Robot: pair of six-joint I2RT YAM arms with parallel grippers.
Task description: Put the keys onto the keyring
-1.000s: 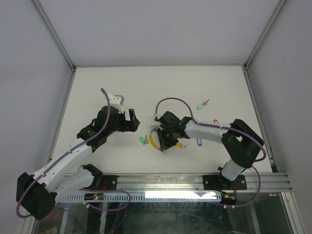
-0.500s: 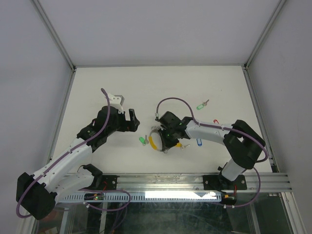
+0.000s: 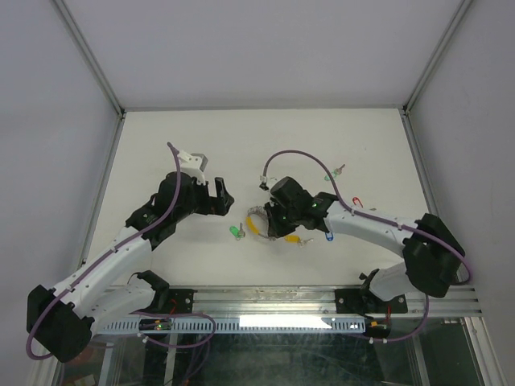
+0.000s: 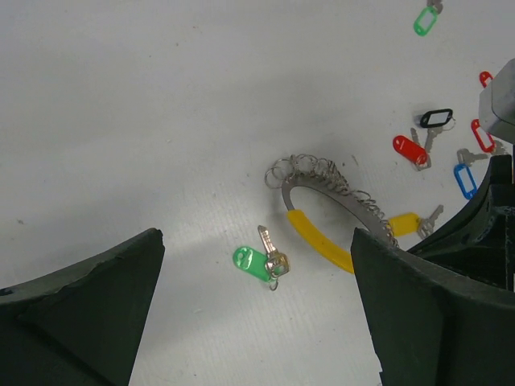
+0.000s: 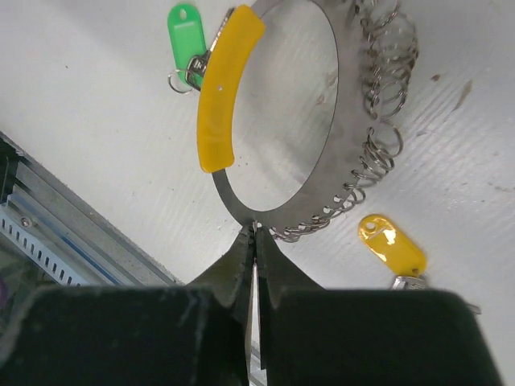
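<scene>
Barely underway. Pinches keyring [image 5: 228,88] with right gripper [image 5: 253,241], holds left gripper [image 3: 219,195] spread wide. Yet to thread any keys [image 4: 257,264] (all seemingly loose).

The keyring [image 4: 318,241] is a thin silvery band with a yellow sleeve on one arc and a crowd of small wire loops strung along the opposite arc. Its bare stretch between them is pinched in the closed tips of the right gripper [image 5: 253,235]. A green key [image 4: 256,264] lies just outside the yellow arc, and a yellow key [image 4: 402,223] lies beside the loops. A red key [image 4: 409,149], black key [image 4: 435,118] and blue key [image 4: 464,178] lie loose further right. A second green key [image 4: 424,20] lies well apart.
</scene>
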